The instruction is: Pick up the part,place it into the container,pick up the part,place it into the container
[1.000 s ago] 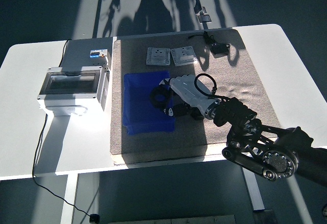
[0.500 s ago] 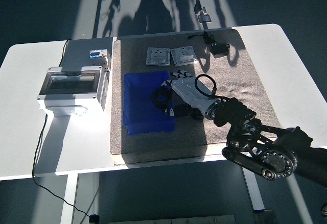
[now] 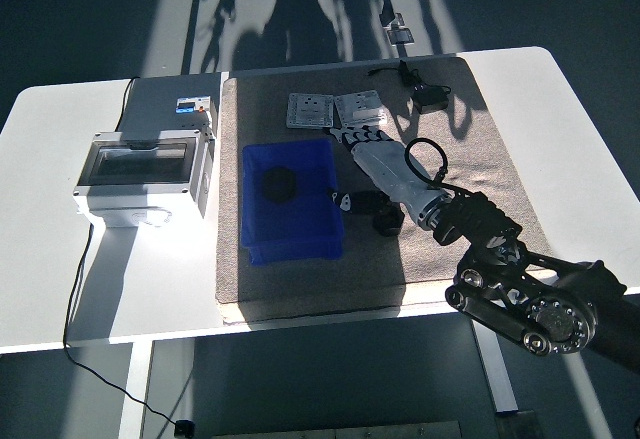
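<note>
One blue container [image 3: 258, 229] on the grey mat [image 3: 480, 179], left of centre. One dark round part [image 3: 279, 183] lies inside it, toward the far half. A second dark part [image 3: 389, 222] sits on the mat just right of the container, partly under the right hand [image 3: 372, 159]. Right hand: fingers extended flat, holding nothing, fingertips near the two pale plates [image 3: 335, 111] at the mat's far side. One grey enclosure box [image 3: 145, 174] with a clear lid on the white worktop [image 3: 40, 209], left of the mat. One small black item [image 3: 430, 94] at the mat's far right.
</note>
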`<state>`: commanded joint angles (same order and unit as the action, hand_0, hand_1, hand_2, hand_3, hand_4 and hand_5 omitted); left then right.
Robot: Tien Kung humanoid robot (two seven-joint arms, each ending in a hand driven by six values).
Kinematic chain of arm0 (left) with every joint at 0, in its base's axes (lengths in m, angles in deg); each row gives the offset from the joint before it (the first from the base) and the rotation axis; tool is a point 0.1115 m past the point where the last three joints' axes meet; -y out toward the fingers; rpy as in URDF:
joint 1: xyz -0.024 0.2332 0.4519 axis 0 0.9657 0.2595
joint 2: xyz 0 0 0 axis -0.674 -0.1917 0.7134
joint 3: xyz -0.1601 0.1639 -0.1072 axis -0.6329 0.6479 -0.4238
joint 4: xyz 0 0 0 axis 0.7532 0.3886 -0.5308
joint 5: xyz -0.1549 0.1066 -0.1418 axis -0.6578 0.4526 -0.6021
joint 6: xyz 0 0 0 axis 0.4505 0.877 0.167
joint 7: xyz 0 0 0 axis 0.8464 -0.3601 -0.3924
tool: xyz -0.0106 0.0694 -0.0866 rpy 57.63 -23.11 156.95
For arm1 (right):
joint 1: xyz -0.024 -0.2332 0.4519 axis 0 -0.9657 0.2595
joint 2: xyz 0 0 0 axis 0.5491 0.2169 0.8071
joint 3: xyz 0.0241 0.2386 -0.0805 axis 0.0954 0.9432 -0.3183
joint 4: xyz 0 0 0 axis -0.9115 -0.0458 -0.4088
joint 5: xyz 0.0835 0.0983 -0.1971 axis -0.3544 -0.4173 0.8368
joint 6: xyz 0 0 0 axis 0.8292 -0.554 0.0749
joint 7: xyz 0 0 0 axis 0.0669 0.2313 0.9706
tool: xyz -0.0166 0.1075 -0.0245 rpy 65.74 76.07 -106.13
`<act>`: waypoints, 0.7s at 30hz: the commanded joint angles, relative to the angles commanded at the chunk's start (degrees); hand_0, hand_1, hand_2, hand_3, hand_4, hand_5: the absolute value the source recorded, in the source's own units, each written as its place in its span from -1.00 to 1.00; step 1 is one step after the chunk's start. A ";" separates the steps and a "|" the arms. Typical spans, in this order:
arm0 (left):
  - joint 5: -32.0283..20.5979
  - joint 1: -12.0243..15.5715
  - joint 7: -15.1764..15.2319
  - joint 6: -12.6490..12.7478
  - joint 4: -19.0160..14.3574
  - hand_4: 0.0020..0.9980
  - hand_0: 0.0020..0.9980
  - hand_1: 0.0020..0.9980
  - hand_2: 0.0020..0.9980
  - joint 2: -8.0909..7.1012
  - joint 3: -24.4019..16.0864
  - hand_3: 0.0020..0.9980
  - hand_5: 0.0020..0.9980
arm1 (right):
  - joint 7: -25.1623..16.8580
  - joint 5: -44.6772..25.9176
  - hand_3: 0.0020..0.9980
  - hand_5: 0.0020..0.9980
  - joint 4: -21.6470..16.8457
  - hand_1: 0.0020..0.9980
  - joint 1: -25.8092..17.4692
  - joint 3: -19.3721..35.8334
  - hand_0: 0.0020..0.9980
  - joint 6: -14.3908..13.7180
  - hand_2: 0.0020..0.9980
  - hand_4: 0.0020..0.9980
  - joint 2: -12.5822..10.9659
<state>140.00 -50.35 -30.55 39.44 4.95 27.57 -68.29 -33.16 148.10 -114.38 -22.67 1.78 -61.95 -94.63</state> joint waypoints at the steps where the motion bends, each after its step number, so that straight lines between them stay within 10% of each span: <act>1: -0.28 0.07 0.06 0.03 0.00 0.27 0.35 0.28 0.18 0.01 0.07 0.21 0.25 | 0.86 -0.42 0.89 -0.21 -0.55 1.00 -0.75 0.95 1.00 0.73 0.93 0.34 -0.59; 3: -0.55 0.24 0.26 0.01 0.00 0.27 0.35 0.28 0.18 -0.07 -0.10 0.21 0.25 | 4.23 -3.59 0.89 -0.21 -2.71 1.00 -2.92 3.50 1.00 4.14 0.93 0.34 -2.78; 4: -0.14 0.25 0.32 -0.12 0.00 0.27 0.35 0.29 0.18 -0.14 -0.46 0.22 0.25 | 5.93 -5.05 0.85 0.02 -3.94 0.71 -3.62 4.61 1.00 5.91 0.77 0.73 -3.92; 10: 1.44 0.19 0.64 -1.06 0.00 0.27 0.35 0.29 0.19 -0.17 -1.45 0.22 0.26 | 14.89 -8.04 0.84 0.16 -8.02 0.58 -4.53 6.42 1.00 14.51 0.72 0.84 -5.01; 21: -0.60 0.29 1.27 -0.95 0.00 0.27 0.35 0.28 0.20 0.36 0.19 0.23 0.28 | 18.14 -6.56 0.75 0.26 -7.30 0.22 -2.36 2.13 0.89 15.05 0.56 0.69 -4.72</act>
<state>139.40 -50.06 -29.28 38.49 4.95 27.93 -68.10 -15.02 141.54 -121.68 -25.03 3.92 -46.90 -99.36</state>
